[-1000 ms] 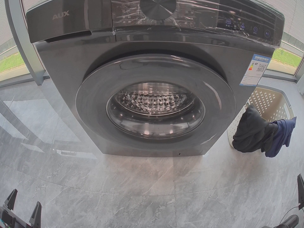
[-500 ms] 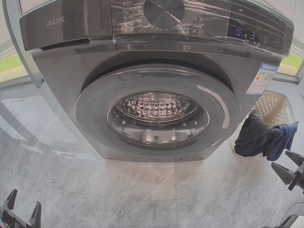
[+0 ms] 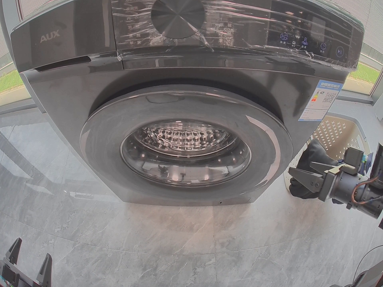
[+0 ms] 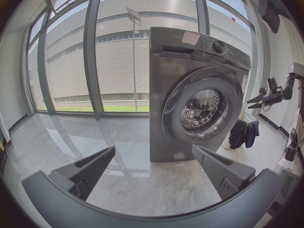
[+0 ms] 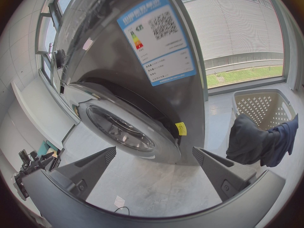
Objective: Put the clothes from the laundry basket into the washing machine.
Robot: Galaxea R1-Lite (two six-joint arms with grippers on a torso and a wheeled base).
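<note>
Bare glass-walled lab room: film-wrapped washing machine (image 3: pixel 64 88), grey stone floor (image 3: pixel 179 240), tall windows (image 4: pixel 117 57).

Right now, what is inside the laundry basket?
A dark garment and a blue one hang over the laundry basket at its front rim. Its perforated back wall shows; the draped clothes hide its bottom.

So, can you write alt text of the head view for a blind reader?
A grey washing machine stands ahead, its round door slightly ajar. To its right, the open right gripper is in front of dark clothes draped over a laundry basket.
</note>
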